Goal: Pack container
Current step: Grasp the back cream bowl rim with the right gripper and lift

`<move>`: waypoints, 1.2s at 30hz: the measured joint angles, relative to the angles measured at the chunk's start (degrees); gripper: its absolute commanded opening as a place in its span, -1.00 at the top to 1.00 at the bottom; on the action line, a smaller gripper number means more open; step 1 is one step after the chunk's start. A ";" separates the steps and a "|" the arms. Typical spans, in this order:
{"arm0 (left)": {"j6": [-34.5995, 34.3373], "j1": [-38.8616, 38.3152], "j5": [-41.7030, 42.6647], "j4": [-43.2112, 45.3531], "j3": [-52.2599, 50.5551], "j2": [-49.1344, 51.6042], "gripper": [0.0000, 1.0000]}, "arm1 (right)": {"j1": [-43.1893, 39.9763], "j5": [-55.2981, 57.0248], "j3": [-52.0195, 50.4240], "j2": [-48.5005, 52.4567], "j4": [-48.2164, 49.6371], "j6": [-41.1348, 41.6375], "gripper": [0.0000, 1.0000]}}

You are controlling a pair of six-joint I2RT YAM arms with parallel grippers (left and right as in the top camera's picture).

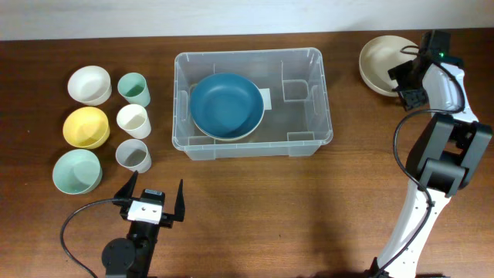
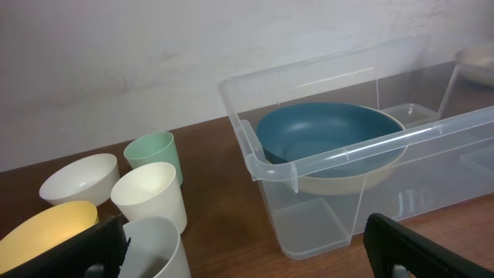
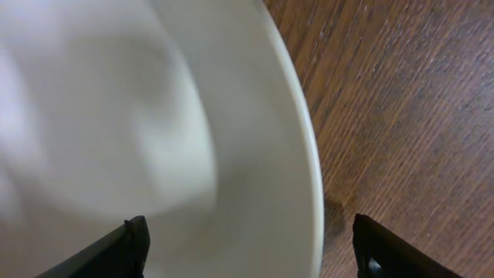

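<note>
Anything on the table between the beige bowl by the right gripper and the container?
Nothing visible. Bare table separates the beige bowl from the right wall of the container. Inside, a blue bowl fills the left part; the right part looks free.

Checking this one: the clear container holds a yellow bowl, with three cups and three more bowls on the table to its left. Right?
No. The clear container holds a blue bowl, as the overhead view shows; the yellow bowl sits on the table with the others at its left. The rest holds.
</note>
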 measured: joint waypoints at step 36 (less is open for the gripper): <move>0.00 0.00 0.00 0.00 0.00 0.00 -1.00 | -0.96 -9.66 1.40 -6.64 0.28 -5.90 0.92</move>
